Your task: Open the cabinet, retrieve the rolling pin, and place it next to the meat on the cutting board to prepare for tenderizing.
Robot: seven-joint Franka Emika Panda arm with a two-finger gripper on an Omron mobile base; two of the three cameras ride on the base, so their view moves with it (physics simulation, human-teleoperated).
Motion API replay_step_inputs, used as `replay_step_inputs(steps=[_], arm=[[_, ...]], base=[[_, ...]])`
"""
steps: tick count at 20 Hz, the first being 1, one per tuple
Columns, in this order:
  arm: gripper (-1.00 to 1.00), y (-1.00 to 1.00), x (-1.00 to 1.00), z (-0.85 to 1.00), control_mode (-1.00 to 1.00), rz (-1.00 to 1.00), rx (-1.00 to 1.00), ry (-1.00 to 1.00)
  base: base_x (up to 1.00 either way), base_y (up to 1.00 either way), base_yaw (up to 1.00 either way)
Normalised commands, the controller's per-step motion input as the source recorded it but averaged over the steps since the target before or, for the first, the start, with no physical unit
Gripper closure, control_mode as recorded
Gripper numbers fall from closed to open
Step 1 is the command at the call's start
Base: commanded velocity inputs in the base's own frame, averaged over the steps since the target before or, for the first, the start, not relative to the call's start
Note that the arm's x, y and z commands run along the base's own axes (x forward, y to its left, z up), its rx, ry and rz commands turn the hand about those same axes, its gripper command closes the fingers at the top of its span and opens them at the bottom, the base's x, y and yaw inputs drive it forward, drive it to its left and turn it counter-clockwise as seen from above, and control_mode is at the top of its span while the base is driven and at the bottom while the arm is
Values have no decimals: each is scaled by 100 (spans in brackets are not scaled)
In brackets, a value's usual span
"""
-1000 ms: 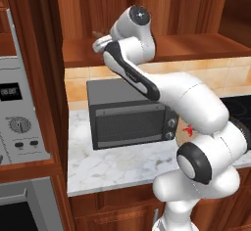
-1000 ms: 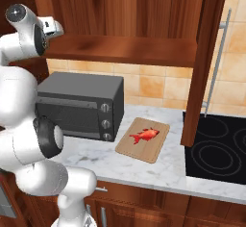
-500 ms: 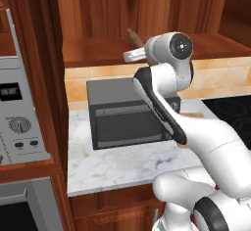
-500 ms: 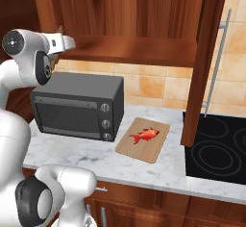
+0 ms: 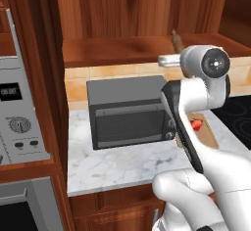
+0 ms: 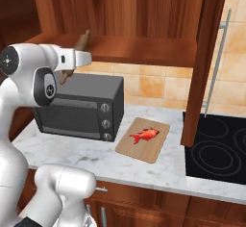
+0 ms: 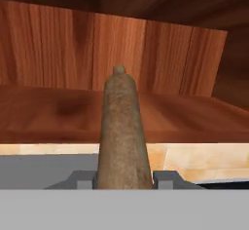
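The tool (image 7: 122, 180) was clamped on the rolling pin (image 7: 121, 136), one finger (image 7: 82, 179) pressed against each side of the dark-brown rod. Seen from the hand, the pin ran straight away from the fingers, its tapered end pointing at the back wall of the cabinet (image 7: 160, 53). From the right base view the pin (image 6: 82, 40) stood tilted, its upper end rising over the edge of the cabinet shelf (image 6: 144, 48) while its lower end poked out beneath the white hand. The left base view showed its tip (image 5: 176, 40) sticking up behind the wrist, in front of the open cabinet (image 5: 127, 14).

Below the hand sat the grey toaster oven (image 6: 81, 107) on the marble tabletop (image 6: 96, 158). Just beside the oven lay the cutting board (image 6: 156, 146), flat on the tabletop, with the meat (image 6: 144, 135) resting on it. An open cabinet door (image 6: 204, 53) hung over the far side of the board, next to the black cooktop (image 6: 216, 149).
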Motion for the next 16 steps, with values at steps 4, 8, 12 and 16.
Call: replay_step_inputs(steps=[4,8,12,16], arm=[[100,-74,-37,-11,-100,-42,6,2],[100,-71,-19,-36,-100,-47,6,8],[100,-66,-26,-60,-100,-39,5,11],[100,-66,-11,-61,-100,-29,7,13]], base=[[0,0,0],[0,0,0],[0,0,0],[0,0,0]])
